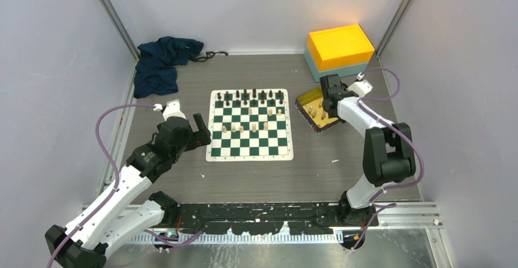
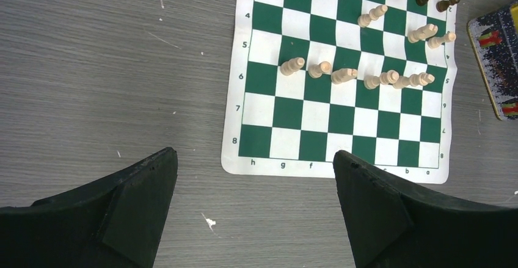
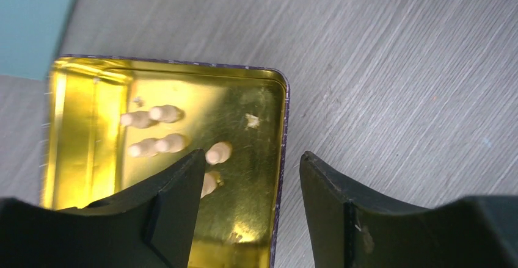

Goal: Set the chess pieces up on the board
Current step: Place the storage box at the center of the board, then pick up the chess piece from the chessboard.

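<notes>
**Operator A:** Where are the small cream wooden chess pieces (image 3: 149, 115)?

**Operator B:** Several lie in the shiny gold rectangular tray (image 3: 269, 115). Others stand on the green-and-white chessboard mat (image 2: 317, 121). I have the right gripper (image 3: 251, 158) over the tray, jaws parted, holding nothing.

**Operator A:** Procedure?

**Operator B:** I would centre over one piece, descend, and close on its body. The left gripper (image 2: 255, 153) is spread wide and empty beside the board.

**Operator A:** Limits?

**Operator B:** One piece is half hidden behind a jaw, and I cannot read the piece types.
</notes>
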